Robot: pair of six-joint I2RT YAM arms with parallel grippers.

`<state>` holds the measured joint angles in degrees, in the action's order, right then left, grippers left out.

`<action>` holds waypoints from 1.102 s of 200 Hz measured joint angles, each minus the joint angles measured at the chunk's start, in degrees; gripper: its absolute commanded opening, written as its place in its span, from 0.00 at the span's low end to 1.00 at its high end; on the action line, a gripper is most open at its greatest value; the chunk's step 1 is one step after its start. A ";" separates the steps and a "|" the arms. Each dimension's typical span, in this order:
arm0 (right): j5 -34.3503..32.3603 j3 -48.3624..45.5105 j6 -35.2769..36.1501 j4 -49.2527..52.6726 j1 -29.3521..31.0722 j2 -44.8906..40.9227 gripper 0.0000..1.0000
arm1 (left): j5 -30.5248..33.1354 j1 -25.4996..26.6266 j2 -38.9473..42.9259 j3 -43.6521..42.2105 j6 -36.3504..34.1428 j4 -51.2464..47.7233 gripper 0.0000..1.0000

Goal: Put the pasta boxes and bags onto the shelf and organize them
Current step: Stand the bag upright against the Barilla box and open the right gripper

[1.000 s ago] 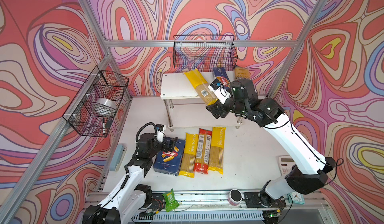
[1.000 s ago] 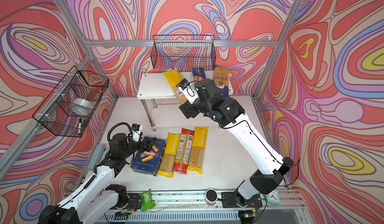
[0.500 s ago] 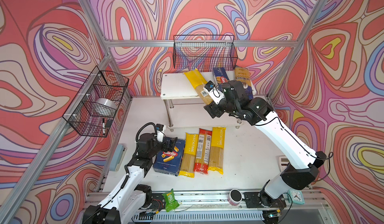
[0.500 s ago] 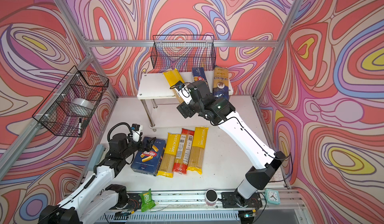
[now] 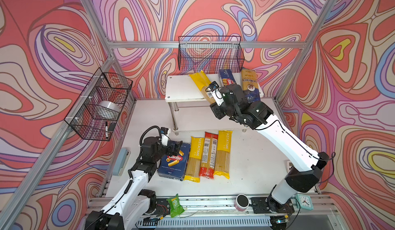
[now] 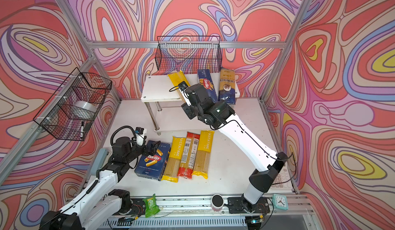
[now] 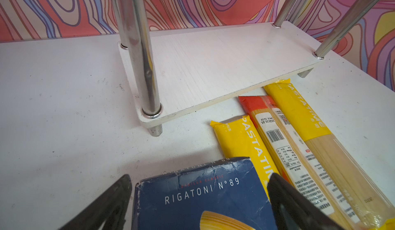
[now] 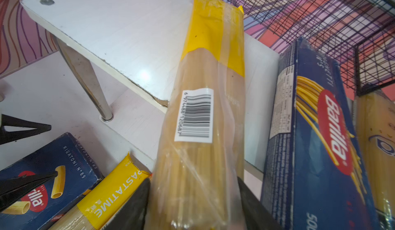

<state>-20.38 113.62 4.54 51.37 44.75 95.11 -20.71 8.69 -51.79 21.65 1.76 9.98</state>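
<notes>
Yellow-ended bag [image 8: 205, 85] pinched in right pincer [image 8: 193, 182]: plain in wrist view, partly hidden from above.

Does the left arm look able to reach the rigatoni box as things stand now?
Probably yes: the left gripper hangs open at the end of the rigatoni box, one finger each side, nothing between.

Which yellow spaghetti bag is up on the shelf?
The slanted yellow-ended bag on the shelf's top board; the other two lie flat on the table.

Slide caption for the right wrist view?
Right gripper grips the yellow-ended spaghetti bag overhanging the shelf's top board, beside the Barilla spaghetti box.
</notes>
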 measured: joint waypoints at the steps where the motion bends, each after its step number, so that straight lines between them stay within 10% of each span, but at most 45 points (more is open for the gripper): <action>1: -0.17 0.02 -0.07 0.00 0.07 0.00 0.45 | 0.00 0.00 0.00 0.00 0.00 0.00 1.00; 91: -15.28 2.01 -15.34 1.88 7.50 1.36 0.08 | 0.31 0.00 0.00 0.00 0.02 0.00 1.00; 220: -25.20 3.17 -19.47 4.76 9.42 2.78 0.07 | 0.42 0.00 0.81 0.00 0.04 0.04 1.00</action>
<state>-45.58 116.79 -14.94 56.14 54.17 97.89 -20.29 8.69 -50.98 21.65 1.80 10.02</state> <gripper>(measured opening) 0.228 0.999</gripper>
